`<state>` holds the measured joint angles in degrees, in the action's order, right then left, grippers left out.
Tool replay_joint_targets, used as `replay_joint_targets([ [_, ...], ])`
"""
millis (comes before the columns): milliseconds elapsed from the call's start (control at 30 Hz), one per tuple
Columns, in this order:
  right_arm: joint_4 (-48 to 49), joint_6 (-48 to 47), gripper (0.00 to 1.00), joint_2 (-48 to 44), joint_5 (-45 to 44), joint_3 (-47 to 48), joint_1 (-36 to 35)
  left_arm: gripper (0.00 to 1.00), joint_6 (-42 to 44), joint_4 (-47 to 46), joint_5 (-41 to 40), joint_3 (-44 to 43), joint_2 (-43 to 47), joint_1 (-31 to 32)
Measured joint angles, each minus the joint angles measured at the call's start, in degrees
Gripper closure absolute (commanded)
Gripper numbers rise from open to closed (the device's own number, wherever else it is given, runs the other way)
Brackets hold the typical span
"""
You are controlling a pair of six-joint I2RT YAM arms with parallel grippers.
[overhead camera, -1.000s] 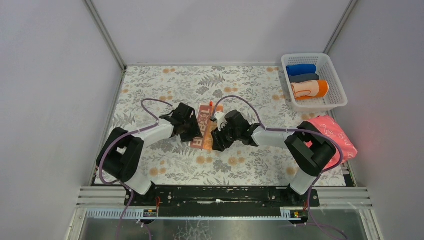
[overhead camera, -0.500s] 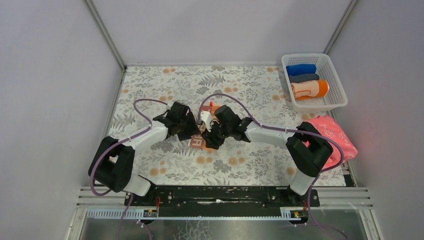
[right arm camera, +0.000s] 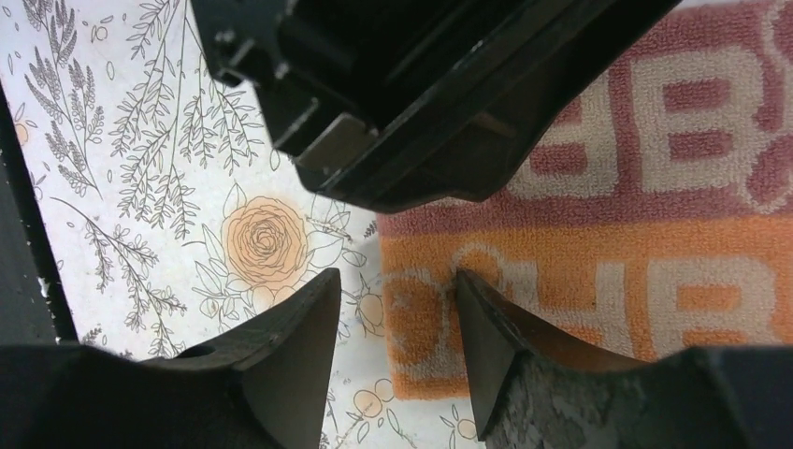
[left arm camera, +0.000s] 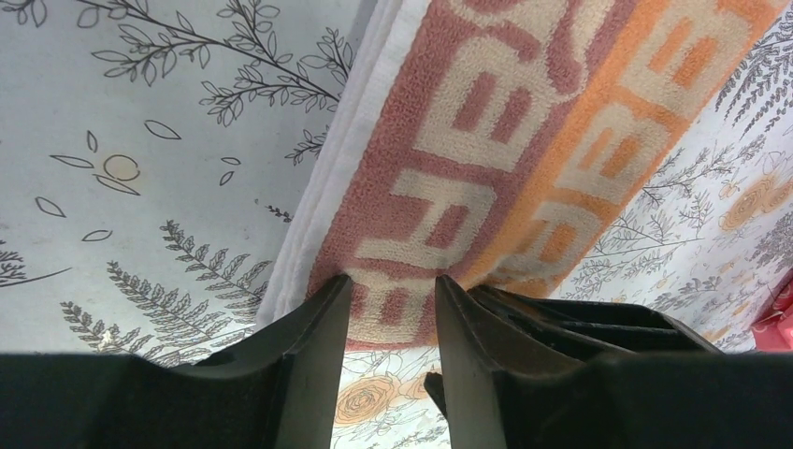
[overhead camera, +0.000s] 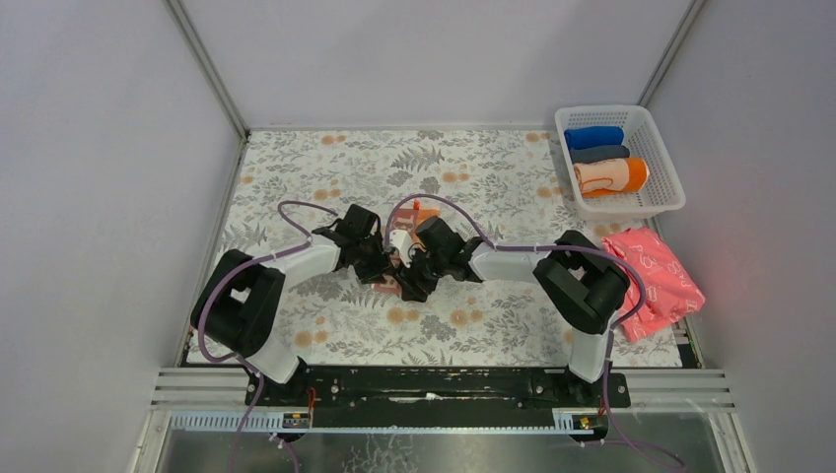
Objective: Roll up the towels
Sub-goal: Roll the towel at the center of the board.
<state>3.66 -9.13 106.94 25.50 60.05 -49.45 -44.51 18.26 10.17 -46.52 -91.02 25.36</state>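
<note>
The red and orange towel with peach lettering (left arm camera: 524, 122) lies on the flowered tablecloth at mid-table, mostly hidden under both grippers in the top view (overhead camera: 391, 284). My left gripper (left arm camera: 391, 281) is open, its tips astride the towel's near end; it also shows in the top view (overhead camera: 381, 264). My right gripper (right arm camera: 397, 276) is open at the towel's orange corner (right arm camera: 561, 281), one finger over the tablecloth and the other on the towel. In the top view it (overhead camera: 409, 276) meets the left gripper. The orange-bordered towel (overhead camera: 611, 175) lies rolled in the basket.
A white basket (overhead camera: 671, 189) at the back right also holds a blue roll (overhead camera: 593, 136) and a dark grey roll (overhead camera: 599, 154). A pink patterned cloth (overhead camera: 656, 276) lies crumpled at the right edge beside the right arm's elbow.
The right gripper has moved a little to the left over the lettered towel, towards the left gripper. They now cover most of it in the top view.
</note>
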Motion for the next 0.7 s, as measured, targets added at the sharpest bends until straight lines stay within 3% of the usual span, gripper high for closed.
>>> replay_joint_targets([
  [700, -9.0, -8.9, 0.49, -1.6, -13.0, 1.1, -3.8, 0.63, 0.6, 0.1, 0.1, -0.3, -0.7, -0.3],
])
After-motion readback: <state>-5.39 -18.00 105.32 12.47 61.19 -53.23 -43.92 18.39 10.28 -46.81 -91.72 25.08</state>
